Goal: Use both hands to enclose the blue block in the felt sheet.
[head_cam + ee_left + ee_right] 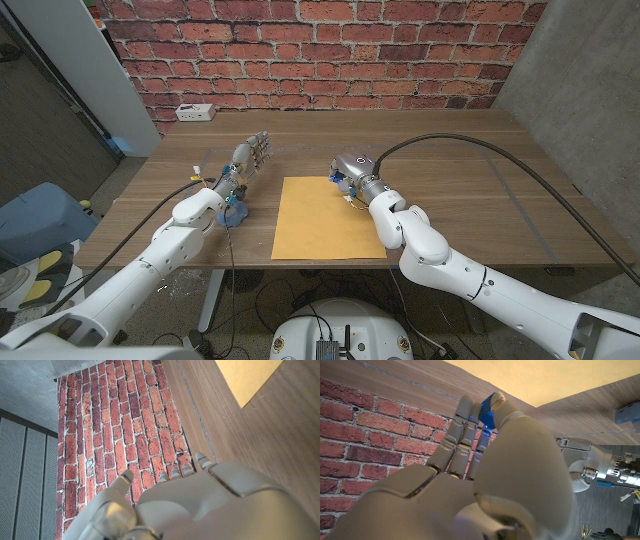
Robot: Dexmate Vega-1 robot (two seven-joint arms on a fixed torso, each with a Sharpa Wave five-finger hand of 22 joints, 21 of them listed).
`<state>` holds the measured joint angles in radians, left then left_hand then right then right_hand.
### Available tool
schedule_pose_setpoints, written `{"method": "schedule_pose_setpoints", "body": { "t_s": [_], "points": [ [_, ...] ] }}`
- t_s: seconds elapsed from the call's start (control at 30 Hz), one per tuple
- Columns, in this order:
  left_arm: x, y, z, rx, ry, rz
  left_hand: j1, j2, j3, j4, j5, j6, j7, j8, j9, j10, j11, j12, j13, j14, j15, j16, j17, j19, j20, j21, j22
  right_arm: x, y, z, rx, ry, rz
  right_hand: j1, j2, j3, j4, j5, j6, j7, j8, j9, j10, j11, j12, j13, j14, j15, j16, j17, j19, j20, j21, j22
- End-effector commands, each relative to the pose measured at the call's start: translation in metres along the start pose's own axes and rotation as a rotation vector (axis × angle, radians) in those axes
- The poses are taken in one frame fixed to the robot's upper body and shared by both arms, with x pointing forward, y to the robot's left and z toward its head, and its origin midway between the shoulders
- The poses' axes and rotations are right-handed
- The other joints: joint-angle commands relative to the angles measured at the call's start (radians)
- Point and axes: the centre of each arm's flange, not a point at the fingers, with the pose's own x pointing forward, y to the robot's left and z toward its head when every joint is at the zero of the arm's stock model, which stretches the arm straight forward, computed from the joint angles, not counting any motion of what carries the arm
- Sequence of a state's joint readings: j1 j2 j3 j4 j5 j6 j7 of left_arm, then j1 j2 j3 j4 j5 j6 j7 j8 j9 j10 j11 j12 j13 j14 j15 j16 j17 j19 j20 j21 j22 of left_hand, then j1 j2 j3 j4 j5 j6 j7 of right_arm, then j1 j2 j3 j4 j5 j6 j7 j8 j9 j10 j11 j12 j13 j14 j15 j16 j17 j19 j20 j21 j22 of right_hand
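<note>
One blue block [487, 412], pinched in the right hand [350, 176] at the far right corner of the felt sheet [325, 217]; one sheet, tan, flat on the wooden table [450, 170]; left hand [243, 165] holds nothing, fingers extended, left of the sheet; brick wall [330, 50] behind; white power strip [195, 112] at the far edge.

The light was even and soft, with no hard glare. The table [450, 170] carried only faint shadows under the arms. The head view bent slightly at its edges. In the wrist views, the near hands looked blurred, the bricks [125, 425] sharper.
</note>
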<state>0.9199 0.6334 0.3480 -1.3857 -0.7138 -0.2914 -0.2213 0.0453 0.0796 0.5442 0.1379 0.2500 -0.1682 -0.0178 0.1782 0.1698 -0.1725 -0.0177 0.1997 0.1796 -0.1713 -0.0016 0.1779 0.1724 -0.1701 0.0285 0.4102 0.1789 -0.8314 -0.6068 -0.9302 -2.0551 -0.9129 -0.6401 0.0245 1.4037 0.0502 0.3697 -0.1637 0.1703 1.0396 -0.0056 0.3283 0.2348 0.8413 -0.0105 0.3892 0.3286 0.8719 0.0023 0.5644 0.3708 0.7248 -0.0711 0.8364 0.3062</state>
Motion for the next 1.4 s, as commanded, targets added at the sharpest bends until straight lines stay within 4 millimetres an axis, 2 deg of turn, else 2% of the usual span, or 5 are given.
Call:
{"method": "schedule_pose_setpoints", "body": {
  "t_s": [0.03, 0.67, 1.4],
  "points": [
    [-0.002, -0.005, 0.0, 0.002, -0.005, -0.037, 0.003, 0.031, -0.003, -0.002, 0.008, -0.089, -0.005, 0.005, 0.004, -0.129, 0.005, 0.0, 0.002, -0.131, 0.005, 0.004, 0.001, -0.028, 0.006, -0.002, 0.004, -0.021, 0.009, 0.018, 0.013, -0.018, 0.025, 0.078, 0.078, 0.0, 0.004, 0.006, 0.011, 0.005, -0.004, 0.004, 0.006, 0.0, 0.001, 0.02, 0.136, -0.236, -0.003, 0.176, -0.007, -0.123, 0.014, 0.001],
    [-0.014, -0.006, -0.001, 0.006, -0.011, -0.055, 0.004, 0.032, -0.005, -0.002, 0.009, -0.088, -0.005, 0.004, 0.004, -0.127, 0.006, 0.0, 0.002, -0.13, 0.005, 0.004, 0.001, -0.026, 0.007, -0.006, 0.004, -0.033, 0.026, 0.036, 0.021, -0.036, 0.078, 0.078, 0.076, -0.001, 0.005, 0.006, 0.011, 0.005, -0.007, 0.006, 0.011, 0.0, -0.004, 0.022, 0.139, -0.236, -0.014, 0.184, -0.016, -0.123, 0.04, -0.004],
    [-0.016, -0.005, 0.0, 0.012, -0.009, -0.051, 0.005, 0.032, -0.008, -0.003, 0.01, -0.087, -0.005, 0.004, 0.004, -0.128, 0.006, -0.001, 0.002, -0.13, 0.005, 0.004, 0.001, -0.024, 0.007, -0.011, 0.005, -0.02, 0.048, 0.032, 0.045, -0.032, 0.156, 0.079, 0.074, -0.001, 0.005, 0.007, 0.007, 0.001, -0.012, 0.008, 0.006, -0.006, -0.015, 0.024, 0.142, -0.235, -0.028, 0.195, -0.033, -0.124, 0.072, -0.013]
  ]
}}
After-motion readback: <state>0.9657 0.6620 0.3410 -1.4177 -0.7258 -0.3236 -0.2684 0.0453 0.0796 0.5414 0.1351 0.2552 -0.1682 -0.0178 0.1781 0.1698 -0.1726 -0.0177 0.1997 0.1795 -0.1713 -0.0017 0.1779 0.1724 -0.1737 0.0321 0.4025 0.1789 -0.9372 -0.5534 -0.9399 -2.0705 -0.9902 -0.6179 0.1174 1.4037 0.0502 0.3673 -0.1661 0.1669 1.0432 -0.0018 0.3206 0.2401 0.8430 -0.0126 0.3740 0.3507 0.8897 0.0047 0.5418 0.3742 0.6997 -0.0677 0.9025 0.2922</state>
